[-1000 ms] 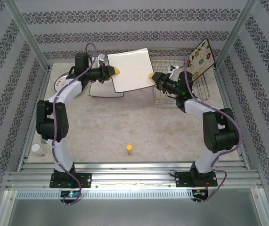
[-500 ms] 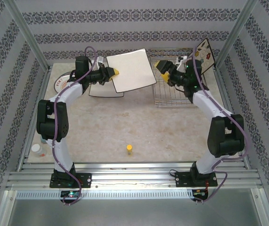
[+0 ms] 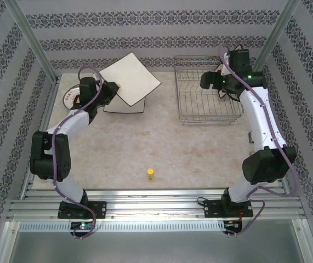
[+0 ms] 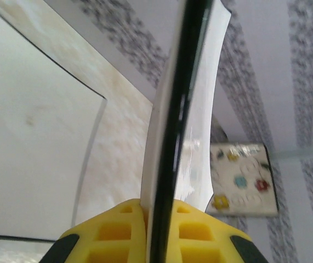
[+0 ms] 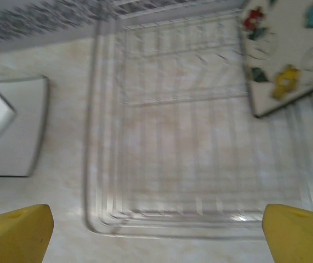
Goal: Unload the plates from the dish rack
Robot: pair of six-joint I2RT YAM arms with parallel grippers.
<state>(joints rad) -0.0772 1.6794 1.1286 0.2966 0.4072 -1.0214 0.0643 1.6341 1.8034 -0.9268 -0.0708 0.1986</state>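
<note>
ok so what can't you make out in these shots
round plate: top view, left arm covers part of it.
held plate: left wrist view, edge-on, so its face is hidden.
flowered plate: right wrist view, blurred, cut off by the top and right edges; how it sits in the rack is unclear.
yellow thing: top view, too small to name.

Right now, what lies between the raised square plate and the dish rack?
Just bare tabletop, with nothing on it, between the square plate and the dish rack. The top view shows this stretch plainly.
</note>
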